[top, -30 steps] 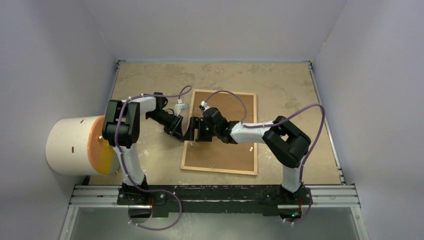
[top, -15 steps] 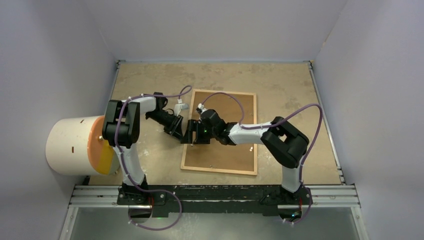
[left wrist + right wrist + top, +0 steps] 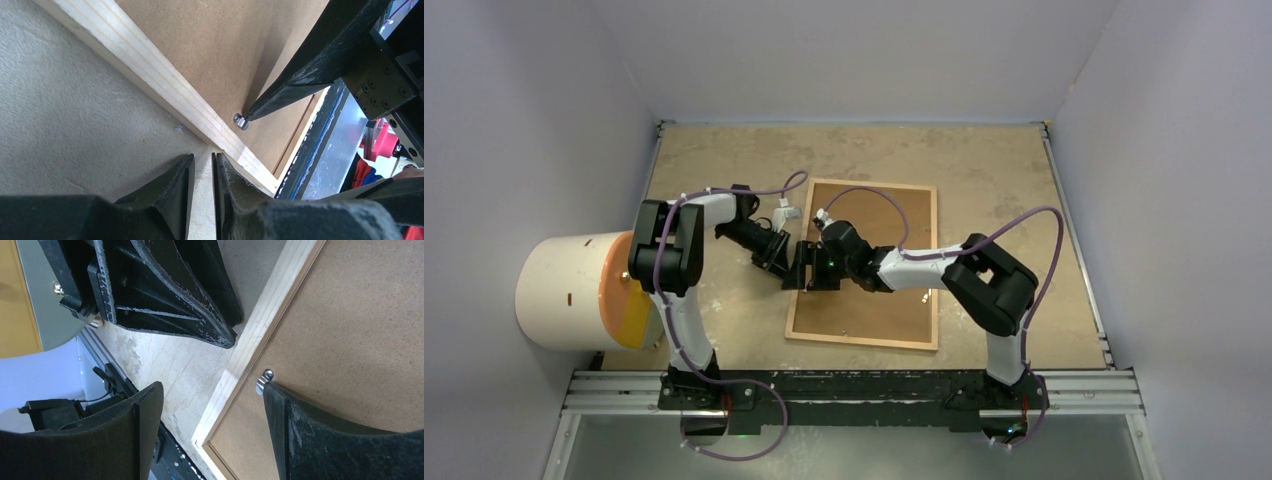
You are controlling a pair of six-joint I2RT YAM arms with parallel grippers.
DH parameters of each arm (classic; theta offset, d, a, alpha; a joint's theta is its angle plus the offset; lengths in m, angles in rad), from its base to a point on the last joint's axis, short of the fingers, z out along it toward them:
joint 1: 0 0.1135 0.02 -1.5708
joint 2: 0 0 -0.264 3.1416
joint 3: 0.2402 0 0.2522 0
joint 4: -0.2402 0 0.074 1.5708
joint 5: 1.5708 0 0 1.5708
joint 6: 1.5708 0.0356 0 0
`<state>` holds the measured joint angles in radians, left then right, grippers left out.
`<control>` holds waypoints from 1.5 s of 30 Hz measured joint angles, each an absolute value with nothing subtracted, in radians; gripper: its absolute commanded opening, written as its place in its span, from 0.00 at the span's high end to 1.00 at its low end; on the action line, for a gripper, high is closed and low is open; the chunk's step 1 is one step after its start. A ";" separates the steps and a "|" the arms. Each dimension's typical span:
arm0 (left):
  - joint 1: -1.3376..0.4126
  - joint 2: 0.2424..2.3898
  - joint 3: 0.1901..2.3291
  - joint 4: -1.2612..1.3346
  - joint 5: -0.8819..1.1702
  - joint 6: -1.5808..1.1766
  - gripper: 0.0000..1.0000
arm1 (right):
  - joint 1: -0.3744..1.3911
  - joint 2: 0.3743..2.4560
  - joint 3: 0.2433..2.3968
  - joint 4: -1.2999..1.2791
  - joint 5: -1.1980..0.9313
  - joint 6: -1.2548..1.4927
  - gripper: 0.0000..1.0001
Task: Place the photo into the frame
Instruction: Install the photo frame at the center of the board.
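From above, the frame lies on the table, brown backing board up, with the left gripper and the right gripper meeting at its left edge. Left wrist: the left gripper, fingers a narrow slit apart, holds nothing beside the light-wood moulding. Right wrist: the right gripper gapes wide, one fingertip touching a small metal tab on the board.

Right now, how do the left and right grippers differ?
The left gripper is open a slit; the right gripper is wide open. The left gripper's tips are just outside the frame moulding; the right gripper straddles it, one finger at the metal tab on the backing board. Both hold nothing.
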<state>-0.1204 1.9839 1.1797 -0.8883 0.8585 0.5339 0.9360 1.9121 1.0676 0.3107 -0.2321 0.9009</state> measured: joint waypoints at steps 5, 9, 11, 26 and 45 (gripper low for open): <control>-0.120 1.983 1.180 -0.888 0.857 0.534 0.76 | 0.936 1.924 1.071 0.331 -0.238 0.931 0.25; -0.120 1.983 1.180 -0.888 0.856 0.534 0.76 | 0.935 1.928 1.071 0.340 -0.235 0.971 0.25; -0.120 1.983 1.180 -0.888 0.856 0.534 0.77 | 0.935 1.929 1.071 0.342 -0.228 0.995 0.25; -0.120 1.979 1.174 -0.884 0.856 0.535 0.77 | 0.945 1.885 0.989 0.397 -0.175 1.076 0.25; -0.120 1.978 1.173 -0.883 0.856 0.538 0.77 | 0.955 1.917 1.031 0.387 -0.167 1.090 0.26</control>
<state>-0.1204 1.9781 1.1732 -0.8829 0.8558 0.5377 0.9554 1.9175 1.0309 0.3874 -0.1665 1.0901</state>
